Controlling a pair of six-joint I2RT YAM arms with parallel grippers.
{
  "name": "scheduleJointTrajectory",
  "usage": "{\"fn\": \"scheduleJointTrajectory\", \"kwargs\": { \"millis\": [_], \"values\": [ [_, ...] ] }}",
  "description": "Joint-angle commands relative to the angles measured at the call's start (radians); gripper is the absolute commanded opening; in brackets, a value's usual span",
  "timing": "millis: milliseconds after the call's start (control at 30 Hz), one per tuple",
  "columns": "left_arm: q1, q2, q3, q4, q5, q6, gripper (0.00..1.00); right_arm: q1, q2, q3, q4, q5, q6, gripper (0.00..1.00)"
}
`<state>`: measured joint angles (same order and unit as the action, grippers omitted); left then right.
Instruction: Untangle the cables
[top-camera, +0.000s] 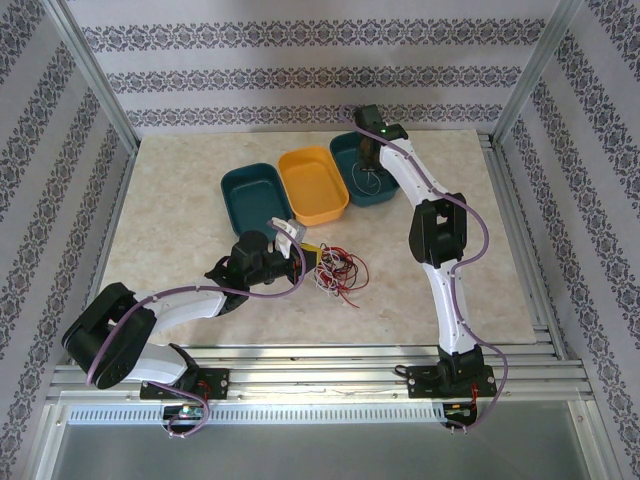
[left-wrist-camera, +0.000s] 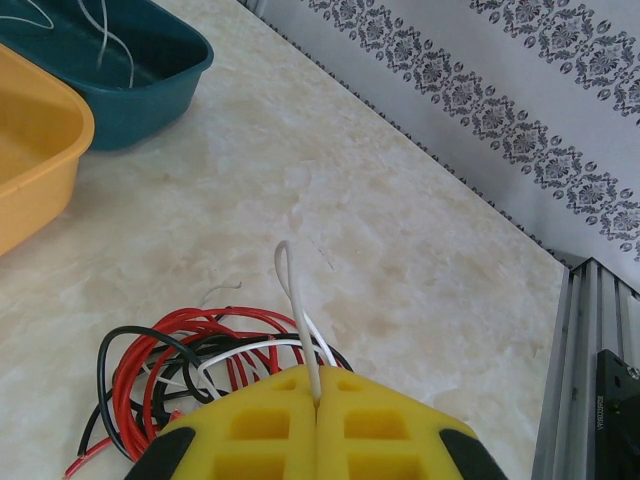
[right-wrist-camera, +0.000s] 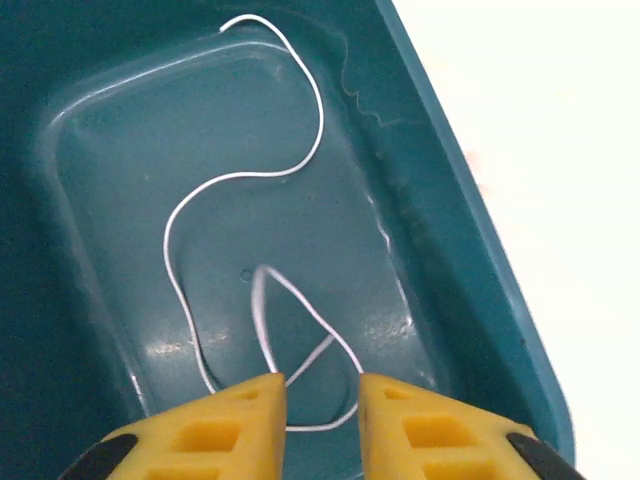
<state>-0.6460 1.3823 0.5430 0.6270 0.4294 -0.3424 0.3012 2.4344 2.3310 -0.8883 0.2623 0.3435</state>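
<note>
Pinching a white cable (left-wrist-camera: 298, 300) hard between the left fingers (left-wrist-camera: 335, 410), pressed flat together on it, with a short loop poking up past the tips. Sitting well above the tangle (left-wrist-camera: 190, 360): red, black and white strands looped over one another on the bench (left-wrist-camera: 380, 230), near the yellow tray (top-camera: 312, 185). Looks like singling out one strand to slide it free of the rest rather than dragging the whole knot along.

Over at the far-right teal tray (right-wrist-camera: 480, 250): hovering with the right fingers (right-wrist-camera: 262, 415) spread apart, gripping nothing, aimed down at a loose white cable (right-wrist-camera: 240, 180) curled on the tray floor. Either letting go or lining up on that strand; can't tell which.

Sorting by tray, seemingly: white in that teal one, with the yellow tray and the other teal tray (top-camera: 255, 190) alongside for the other strands. Plenty left in the knot, so some way from done at a guess.

Next up, likely: opening the left fingers and letting go of the white cable.
</note>
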Motion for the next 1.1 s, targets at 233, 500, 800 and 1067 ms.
{"fn": "scheduleJointTrajectory", "kwargs": {
  "millis": [233, 500, 800, 1067],
  "values": [
    [0.011, 0.0, 0.025, 0.046, 0.002, -0.016, 0.0, 0.001, -0.154, -0.087, -0.017, -0.071, -0.018, 0.46],
    [0.019, -0.023, 0.054, 0.011, -0.009, 0.007, 0.0, 0.029, -0.535, -0.6, 0.287, -0.218, 0.019, 0.48],
    [0.083, -0.013, 0.127, -0.058, 0.122, 0.079, 0.0, 0.065, -1.008, -1.245, 0.745, -0.462, 0.115, 0.47],
    [0.166, 0.075, 0.258, -0.11, 0.355, 0.085, 0.0, 0.169, -1.184, -1.463, 0.839, -0.518, 0.103, 0.49]
  ]
}}
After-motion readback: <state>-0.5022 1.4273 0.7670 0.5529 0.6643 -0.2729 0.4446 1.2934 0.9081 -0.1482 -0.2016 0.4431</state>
